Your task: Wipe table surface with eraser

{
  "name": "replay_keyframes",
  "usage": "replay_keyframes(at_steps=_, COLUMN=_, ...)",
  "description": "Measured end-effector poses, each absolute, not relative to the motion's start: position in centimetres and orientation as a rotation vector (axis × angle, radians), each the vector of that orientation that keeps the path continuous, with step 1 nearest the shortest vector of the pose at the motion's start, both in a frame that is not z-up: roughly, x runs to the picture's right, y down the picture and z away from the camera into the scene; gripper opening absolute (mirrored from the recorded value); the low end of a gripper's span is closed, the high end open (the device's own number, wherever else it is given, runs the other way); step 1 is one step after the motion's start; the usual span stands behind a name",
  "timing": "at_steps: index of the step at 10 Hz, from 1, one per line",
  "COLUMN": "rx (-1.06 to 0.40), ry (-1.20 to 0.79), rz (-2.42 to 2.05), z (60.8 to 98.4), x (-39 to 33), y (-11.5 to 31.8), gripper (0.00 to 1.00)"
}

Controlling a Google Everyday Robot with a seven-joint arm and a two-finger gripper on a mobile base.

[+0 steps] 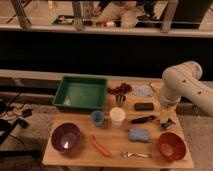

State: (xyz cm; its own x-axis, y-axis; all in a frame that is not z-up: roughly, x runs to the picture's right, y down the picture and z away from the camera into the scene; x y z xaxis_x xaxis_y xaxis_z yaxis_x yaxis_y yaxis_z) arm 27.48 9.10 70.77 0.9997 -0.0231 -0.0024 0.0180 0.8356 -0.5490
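The eraser [144, 106] is a small flat black block lying on the right half of the light tan table surface [77, 119]. My white arm reaches in from the right and bends down over the table's right edge. The gripper [167, 122] hangs high there, open and empty, a little to the right of and nearer than the eraser, not touching it.
A green tray [80, 93] stands at the back left. A purple bowl [66, 137], blue cup [97, 117], white cup [117, 116], black-handled tool [142, 119], blue sponge [138, 135], orange bowl [171, 145], fork [134, 154] and grey cloth [142, 91] crowd the top.
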Motion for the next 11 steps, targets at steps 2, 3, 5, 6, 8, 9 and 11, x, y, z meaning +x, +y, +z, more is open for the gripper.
replay_keyframes(at_steps=2, rx=-0.558, ry=-0.020, rz=-0.052, z=72.2, x=26.3, y=8.7, gripper=0.80)
replay_keyframes(at_steps=3, rx=-0.548, ry=-0.033, rz=-0.055, z=72.6, x=26.3, y=8.7, gripper=0.80)
replay_keyframes(at_steps=5, rx=-0.531, ry=-0.071, rz=-0.068, z=73.7, x=26.1, y=8.3, gripper=0.80)
replay_keyframes(at_steps=6, rx=-0.521, ry=-0.089, rz=-0.070, z=74.2, x=26.4, y=8.1, gripper=0.80)
replay_keyframes(at_steps=8, rx=-0.496, ry=-0.140, rz=-0.083, z=75.2, x=26.9, y=7.5, gripper=0.80)
replay_keyframes(at_steps=9, rx=-0.484, ry=-0.163, rz=-0.083, z=75.9, x=27.5, y=7.0, gripper=0.80)
replay_keyframes(at_steps=11, rx=-0.467, ry=-0.210, rz=-0.063, z=78.1, x=29.2, y=6.4, gripper=0.80)
